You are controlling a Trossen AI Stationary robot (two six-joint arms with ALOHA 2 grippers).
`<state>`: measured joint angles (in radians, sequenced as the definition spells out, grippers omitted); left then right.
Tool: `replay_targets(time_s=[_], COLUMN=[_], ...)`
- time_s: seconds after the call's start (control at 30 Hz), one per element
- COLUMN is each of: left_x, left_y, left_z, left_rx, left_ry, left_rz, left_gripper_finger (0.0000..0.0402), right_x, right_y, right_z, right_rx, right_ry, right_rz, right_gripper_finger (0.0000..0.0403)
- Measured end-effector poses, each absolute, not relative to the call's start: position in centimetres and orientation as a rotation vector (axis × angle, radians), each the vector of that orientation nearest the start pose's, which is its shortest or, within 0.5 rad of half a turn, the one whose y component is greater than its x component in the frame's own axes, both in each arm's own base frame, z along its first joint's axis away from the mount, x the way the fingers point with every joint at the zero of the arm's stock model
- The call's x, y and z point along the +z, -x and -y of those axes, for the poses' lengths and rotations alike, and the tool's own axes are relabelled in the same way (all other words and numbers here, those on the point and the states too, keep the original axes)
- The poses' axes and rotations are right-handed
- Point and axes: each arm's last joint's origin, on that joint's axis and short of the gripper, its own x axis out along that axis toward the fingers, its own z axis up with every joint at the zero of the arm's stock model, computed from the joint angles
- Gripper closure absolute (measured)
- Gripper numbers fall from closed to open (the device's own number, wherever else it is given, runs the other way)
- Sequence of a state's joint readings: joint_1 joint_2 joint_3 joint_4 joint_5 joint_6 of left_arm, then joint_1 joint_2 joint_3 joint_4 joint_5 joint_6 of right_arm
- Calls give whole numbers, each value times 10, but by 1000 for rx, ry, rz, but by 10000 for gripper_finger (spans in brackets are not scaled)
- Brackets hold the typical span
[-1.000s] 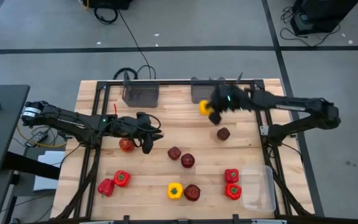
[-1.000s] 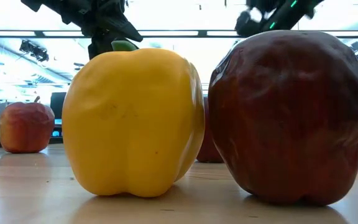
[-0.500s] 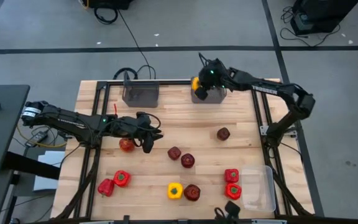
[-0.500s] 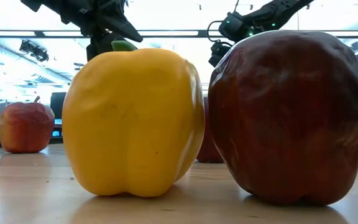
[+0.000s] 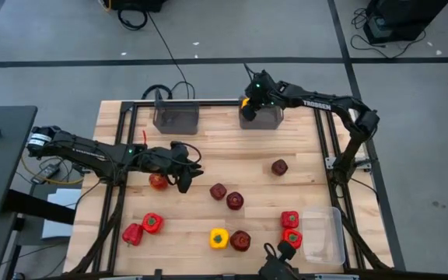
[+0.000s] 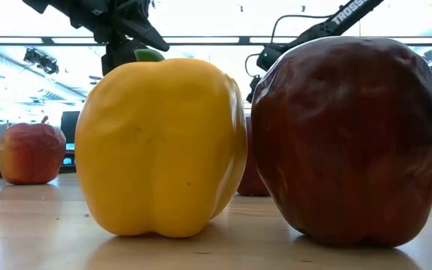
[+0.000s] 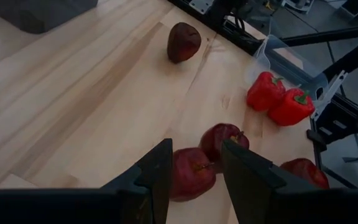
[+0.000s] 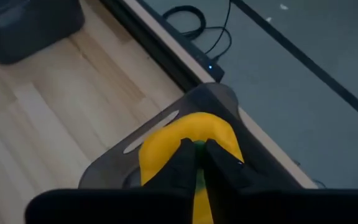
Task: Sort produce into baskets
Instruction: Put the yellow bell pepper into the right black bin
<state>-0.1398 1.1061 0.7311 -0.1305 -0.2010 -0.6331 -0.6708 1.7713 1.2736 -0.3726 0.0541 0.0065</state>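
While the right gripper point(image 5: 246, 106) hangs over the grey bin point(image 5: 261, 117) at about one o'clock on the surface point(image 5: 216, 159), its fingers point(image 8: 219, 163) are pinched on the green stem of a yellow pepper point(image 8: 188, 142), which sits down inside the bin's rim. From where I stand, this piece looks delivered but not yet let go.

Over at nine o'clock, the left gripper point(image 5: 187, 173) waits high above the wood with its fingers point(image 7: 156, 177) parted and nothing between them. A red apple point(image 5: 159, 180) lies just beside it, and its wrist view looks out on two dark apples point(image 5: 225, 195) near the middle.

Farther out, the second grey bin point(image 5: 176, 118) at eleven o'clock appears empty, and so does the clear tray point(image 5: 323, 235) at four o'clock, as far as I can tell. Still loose on the surface are a dark apple point(image 5: 279, 167) at three o'clock, two red peppers point(image 5: 290, 229) right by the tray, two more red peppers point(image 5: 142, 228) at seven o'clock, and a yellow pepper point(image 5: 218, 238) touching a dark apple point(image 5: 240, 240) at six o'clock.

I judge the sorting barely begun: one piece nearly placed, about ten left.
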Motion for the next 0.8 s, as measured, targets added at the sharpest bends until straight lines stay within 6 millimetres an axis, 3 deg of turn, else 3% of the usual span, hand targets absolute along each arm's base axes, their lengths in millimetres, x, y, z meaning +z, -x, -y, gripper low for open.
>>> replay_targets(time_s=[0.27, 0.47, 0.63, 0.8], left_x=[258, 249, 242, 231], left_y=[-235, -237, -239, -238], left_z=[38, 60, 88, 112], left_rx=[167, 77, -69, -127], left_ry=[528, 498, 511, 537], left_rz=[-475, -538, -577, -640], left_gripper_finger=[261, 261, 261, 261], right_x=[218, 256, 302, 318], right_y=[-296, -289, -285, -295], right_z=[244, 233, 192, 122], right_rx=[-700, -669, -475, -230], right_ry=[-276, -276, -371, -364], right_rz=[-829, -708, -564, -629], right_gripper_finger=[282, 233, 232, 233])
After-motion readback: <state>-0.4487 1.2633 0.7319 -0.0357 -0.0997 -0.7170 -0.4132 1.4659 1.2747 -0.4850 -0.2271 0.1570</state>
